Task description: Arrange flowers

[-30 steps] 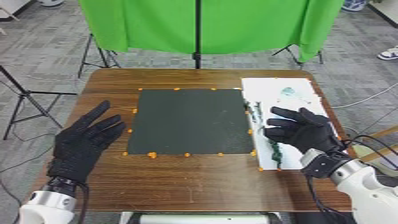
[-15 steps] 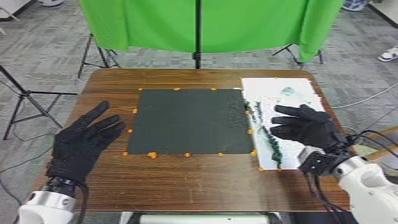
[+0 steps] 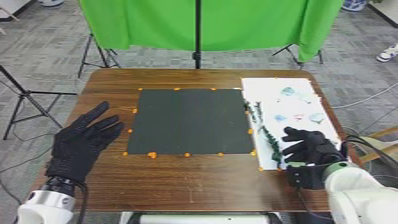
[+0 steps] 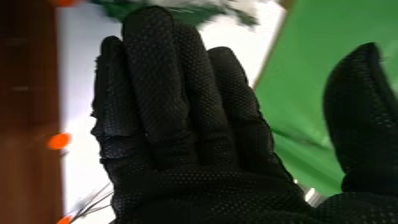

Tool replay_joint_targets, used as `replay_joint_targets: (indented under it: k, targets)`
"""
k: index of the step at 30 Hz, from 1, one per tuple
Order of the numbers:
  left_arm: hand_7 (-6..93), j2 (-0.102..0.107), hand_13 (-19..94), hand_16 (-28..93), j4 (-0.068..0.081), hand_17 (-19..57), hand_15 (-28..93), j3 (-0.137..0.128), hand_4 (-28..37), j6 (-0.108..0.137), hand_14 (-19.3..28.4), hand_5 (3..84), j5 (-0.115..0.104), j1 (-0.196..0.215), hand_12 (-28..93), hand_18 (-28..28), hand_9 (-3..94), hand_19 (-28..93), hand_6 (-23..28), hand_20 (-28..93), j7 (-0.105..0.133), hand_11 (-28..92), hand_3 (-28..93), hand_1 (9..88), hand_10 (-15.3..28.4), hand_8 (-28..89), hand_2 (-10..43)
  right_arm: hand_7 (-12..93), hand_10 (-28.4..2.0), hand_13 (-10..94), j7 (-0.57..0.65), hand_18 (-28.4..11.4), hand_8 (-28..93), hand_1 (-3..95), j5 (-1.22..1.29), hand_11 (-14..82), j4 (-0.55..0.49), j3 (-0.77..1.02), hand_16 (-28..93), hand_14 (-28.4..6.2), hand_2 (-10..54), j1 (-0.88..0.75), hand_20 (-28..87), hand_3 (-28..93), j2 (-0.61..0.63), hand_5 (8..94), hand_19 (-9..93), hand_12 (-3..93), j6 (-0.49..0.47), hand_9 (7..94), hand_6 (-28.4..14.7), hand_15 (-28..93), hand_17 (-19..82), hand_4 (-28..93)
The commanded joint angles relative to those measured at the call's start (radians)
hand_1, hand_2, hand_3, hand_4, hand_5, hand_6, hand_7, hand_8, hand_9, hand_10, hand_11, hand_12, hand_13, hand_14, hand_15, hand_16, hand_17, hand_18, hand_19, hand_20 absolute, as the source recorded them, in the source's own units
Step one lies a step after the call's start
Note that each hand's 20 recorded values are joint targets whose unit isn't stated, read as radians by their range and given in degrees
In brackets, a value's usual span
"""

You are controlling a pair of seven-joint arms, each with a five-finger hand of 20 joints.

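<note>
Head view: the robot's black-gloved right hand (image 3: 311, 149), open with straight fingers and the thumb held apart, is at lower right of the frame, over the white rectangular sheet (image 3: 265, 89) and just beside a dark green leafy sprig (image 3: 272, 141) lying along that sheet's left side. Small pale-blue flowers (image 3: 288, 91) lie on the sheet farther up the frame, right of the flat dark square mat (image 3: 191, 120). The black-gloved left hand (image 3: 87, 145), at centre left, is open, fingers extended, near the brown wooden table's (image 3: 191, 182) left edge.
</note>
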Motion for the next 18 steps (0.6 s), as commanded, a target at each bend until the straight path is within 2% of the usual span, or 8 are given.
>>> replay_joint_targets:
  k: [1,8,9,11,18]
  targets:
    - [16.7,-0.008,23,-7,0.0,-11.8,43,-0.001,-24.8,0.001,27.7,33.9,-0.003,0.002,11,27.6,32.2,53,8.3,3,-0.015,25,78,22.1,21.1,-11,6.8,17,-18.5,71,0.309,-20.8,-12,26.3,-0.651,27.3,0.026,-0.232,11,-16.7,-3.1,0.146,5,67,0.076,63.0,93,15.8,-0.07,72.9,-8.2,58,45,-22]
    - [16.4,-0.006,23,-7,0.003,-11.8,44,0.007,-24.7,-0.003,27.7,34.4,0.001,-0.01,11,27.7,32.3,53,8.6,3,-0.021,25,78,22.1,21.2,-11,6.7,17,-18.0,73,0.369,-20.6,-11,27.6,-0.77,28.4,0.038,-0.311,12,-15.7,-4.3,0.19,9,66,0.103,64.3,93,16.2,-0.067,74.4,-8.4,60,47,-21]
    - [16.4,-0.003,23,-7,0.001,-11.9,43,0.008,-24.7,0.004,27.7,34.4,-0.002,-0.004,11,27.7,32.3,53,8.6,3,-0.008,25,78,22.1,21.2,-11,6.7,17,-18.1,73,0.38,-20.5,-11,27.7,-0.8,28.7,0.044,-0.336,12,-15.4,-4.3,0.212,10,66,0.109,64.3,93,16.4,-0.064,74.8,-8.4,60,47,-21]
    - [16.4,-0.007,23,-7,0.003,-11.8,43,0.007,-24.8,-0.001,27.7,34.5,0.001,-0.009,11,27.7,32.3,53,8.6,3,-0.018,25,78,22.2,21.2,-11,6.7,17,-18.1,74,0.407,-20.4,-11,27.8,-0.867,29.0,0.053,-0.373,12,-15.0,-4.3,0.233,11,66,0.119,64.3,93,16.5,-0.076,75.1,-8.4,60,48,-21]
    - [16.2,-0.004,23,-7,0.005,-11.8,44,0.011,-24.8,-0.001,27.8,34.5,-0.003,-0.008,11,27.7,32.3,53,8.6,3,-0.013,25,78,22.1,21.2,-11,6.7,17,-18.0,75,0.439,-20.3,-11,28.2,-0.933,29.3,0.074,-0.472,12,-14.4,-4.7,0.297,12,65,0.129,64.3,93,16.7,-0.176,75.3,-8.3,61,49,-21]
